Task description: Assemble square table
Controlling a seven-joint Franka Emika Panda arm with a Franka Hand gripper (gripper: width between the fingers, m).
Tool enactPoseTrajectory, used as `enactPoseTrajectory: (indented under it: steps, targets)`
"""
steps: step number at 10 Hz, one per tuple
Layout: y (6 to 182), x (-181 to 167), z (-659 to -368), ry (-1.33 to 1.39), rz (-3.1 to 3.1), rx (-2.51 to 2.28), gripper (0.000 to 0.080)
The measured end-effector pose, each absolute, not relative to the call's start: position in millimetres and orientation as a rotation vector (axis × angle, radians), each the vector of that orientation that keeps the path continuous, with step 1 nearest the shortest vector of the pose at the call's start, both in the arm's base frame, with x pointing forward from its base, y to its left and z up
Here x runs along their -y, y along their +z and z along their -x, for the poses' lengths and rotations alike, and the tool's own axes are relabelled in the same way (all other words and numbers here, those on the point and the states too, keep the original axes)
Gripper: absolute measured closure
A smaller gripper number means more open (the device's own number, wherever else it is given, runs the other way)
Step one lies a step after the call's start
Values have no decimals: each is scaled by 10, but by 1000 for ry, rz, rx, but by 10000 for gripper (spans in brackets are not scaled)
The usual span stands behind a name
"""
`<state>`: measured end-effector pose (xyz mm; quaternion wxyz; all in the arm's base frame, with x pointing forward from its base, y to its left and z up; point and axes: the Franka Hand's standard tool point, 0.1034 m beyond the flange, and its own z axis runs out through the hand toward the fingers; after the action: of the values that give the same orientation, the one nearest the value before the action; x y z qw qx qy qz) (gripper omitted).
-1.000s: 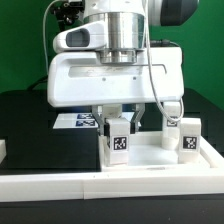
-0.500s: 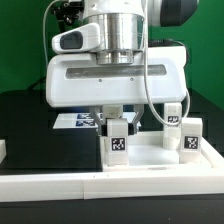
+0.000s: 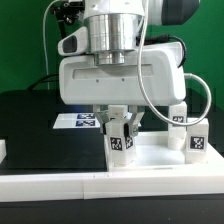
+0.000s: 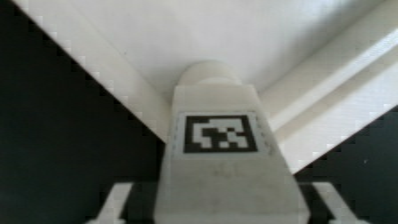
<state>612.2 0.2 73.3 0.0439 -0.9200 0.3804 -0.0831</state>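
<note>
My gripper [image 3: 121,128] is shut on a short white leg post [image 3: 122,142] with a black-and-white tag. The post stands upright at the near left corner of the white square table slab [image 3: 150,163]. In the wrist view the same post [image 4: 221,150] fills the middle between my two fingers [image 4: 118,203], with the slab's edge [image 4: 311,70] behind it. Two more tagged leg posts stand upright on the slab at the exterior view's right, one farther back [image 3: 178,115] and one nearer [image 3: 197,142].
The marker board [image 3: 78,121] lies flat on the black worktop [image 3: 40,130] behind the slab at the exterior view's left. A white rail [image 3: 60,188] runs along the front edge. A small white block [image 3: 3,148] sits at the far left.
My hand has stayed in place with the leg post. The slab and the two other posts have shifted right. The marker board has stayed put.
</note>
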Motion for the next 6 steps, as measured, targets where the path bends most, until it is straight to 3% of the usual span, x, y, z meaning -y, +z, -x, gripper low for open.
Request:
enactPoseTrajectory:
  steps: [2,5,6]
  targets:
    - [727,-15,-6103,-203,2630,-1506,509]
    - [727,-13,-6103,-193,2529,-1653,509]
    - [726,-19,-6102,-192,2531,-1648,426]
